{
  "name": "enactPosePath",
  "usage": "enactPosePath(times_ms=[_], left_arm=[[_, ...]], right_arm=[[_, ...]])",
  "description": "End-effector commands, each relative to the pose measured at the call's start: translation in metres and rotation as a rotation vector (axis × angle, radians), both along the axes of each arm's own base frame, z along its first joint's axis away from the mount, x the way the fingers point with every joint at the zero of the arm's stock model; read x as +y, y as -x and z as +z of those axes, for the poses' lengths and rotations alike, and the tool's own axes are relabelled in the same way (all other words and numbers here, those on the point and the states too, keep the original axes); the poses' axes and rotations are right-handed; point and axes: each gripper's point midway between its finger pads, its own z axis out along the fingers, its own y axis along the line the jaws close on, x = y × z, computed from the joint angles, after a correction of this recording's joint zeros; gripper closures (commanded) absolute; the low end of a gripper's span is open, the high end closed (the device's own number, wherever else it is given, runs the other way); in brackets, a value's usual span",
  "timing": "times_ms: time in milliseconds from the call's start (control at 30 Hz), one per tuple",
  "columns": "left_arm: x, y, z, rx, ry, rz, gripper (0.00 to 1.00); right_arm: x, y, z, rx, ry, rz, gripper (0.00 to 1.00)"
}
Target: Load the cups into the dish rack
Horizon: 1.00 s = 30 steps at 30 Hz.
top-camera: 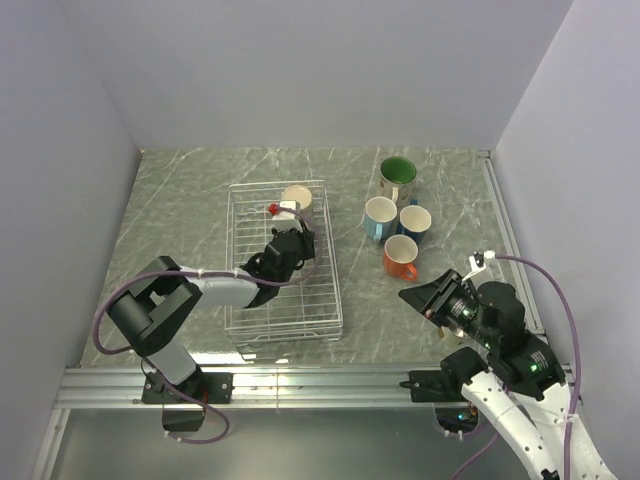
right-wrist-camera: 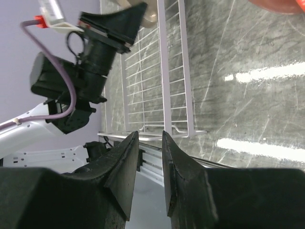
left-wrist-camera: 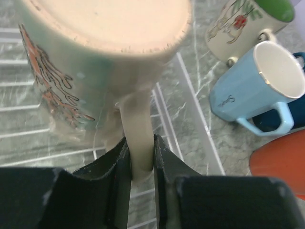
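Right, beige mug (top-camera: 297, 197) is over the far end of the dish rack (top-camera: 262, 300), inside its outline. The top view doesn't show whether it sits on the wires or hangs just above them. In the left wrist view the mug (left-wrist-camera: 100, 47) fills the upper left, with an orange-red print down its side and its handle pointing back at the camera.

Left gripper (left-wrist-camera: 141, 167) is clamped on that handle. Both fingers press its sides and the jaws stand only a handle's width apart. From above, the left gripper (top-camera: 290, 238) sits over the middle of the rack, with the arm reaching in from the near left.

The other four cups are on the table right of the rack, clustered together:
- cream mug with green inside (top-camera: 397, 178), farthest back
- light blue mug (top-camera: 380, 217), just in front of it
- dark blue mug (top-camera: 414, 222), touching or nearly touching the light blue one on its right
- orange-red mug (top-camera: 400, 257), nearest the arms

The left wrist camera sees all four past the rack's side wire: cream (left-wrist-camera: 238, 28), light blue (left-wrist-camera: 252, 90), a sliver of dark blue (left-wrist-camera: 279, 125) and the edge of orange-red (left-wrist-camera: 281, 167).

Right gripper (top-camera: 425, 298) is high over the marble-pattern table (top-camera: 200, 190), near the orange-red mug on its near side and not touching it. In its own view the right gripper (right-wrist-camera: 150, 157) has nothing between the jaws and only a narrow slot between them. It faces the rack's near corner (right-wrist-camera: 162, 86) and the left arm beyond.
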Motion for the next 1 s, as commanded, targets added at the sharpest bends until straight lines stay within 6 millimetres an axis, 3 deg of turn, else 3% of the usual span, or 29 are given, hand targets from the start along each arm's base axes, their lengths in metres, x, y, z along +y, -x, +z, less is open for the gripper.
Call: enactPosePath(times_ms=[0,133,233,267,333,367,433,600,767,900,933,967], left_arm=[[0.010,0.017,-0.044,0.157,-0.069,-0.009,0.87],[0.013,0.023,-0.048,0.188,-0.062,-0.009,0.84],[0.013,0.025,-0.038,0.195,-0.061,-0.017,0.78],[0.013,0.026,-0.035,0.209,-0.069,-0.016,0.70],[0.007,0.024,-0.017,0.199,-0.048,-0.032,0.43],[0.009,0.027,-0.017,0.220,-0.063,-0.031,0.22],[0.008,0.027,0.002,0.207,-0.036,-0.034,0.03],[0.014,0.033,0.032,0.193,-0.016,-0.028,0.01],[0.022,0.038,0.077,0.146,-0.002,-0.033,0.01],[0.033,0.048,0.105,0.141,0.008,-0.029,0.01],[0.036,0.051,0.120,0.126,0.038,-0.027,0.01],[0.040,0.057,0.120,0.145,0.029,-0.026,0.01]], right_arm=[[-0.005,-0.002,0.003,-0.033,-0.005,-0.032,0.66],[-0.009,0.000,0.002,-0.033,-0.009,-0.048,0.66],[-0.010,0.001,0.002,-0.041,-0.014,-0.052,0.66],[-0.011,0.002,0.001,-0.042,-0.011,-0.054,0.66],[-0.012,0.001,0.001,-0.048,-0.002,-0.056,0.65],[-0.013,-0.001,0.003,-0.051,0.006,-0.063,0.65],[-0.013,-0.004,0.006,-0.067,0.020,-0.060,0.64],[-0.008,-0.014,0.015,-0.089,0.031,-0.049,0.64],[-0.013,-0.023,0.025,-0.119,0.078,-0.073,0.61],[-0.024,-0.036,0.005,-0.022,0.212,-0.122,0.56],[-0.027,-0.039,0.003,-0.013,0.253,-0.128,0.55],[-0.027,-0.045,-0.006,0.031,0.299,-0.126,0.55]])
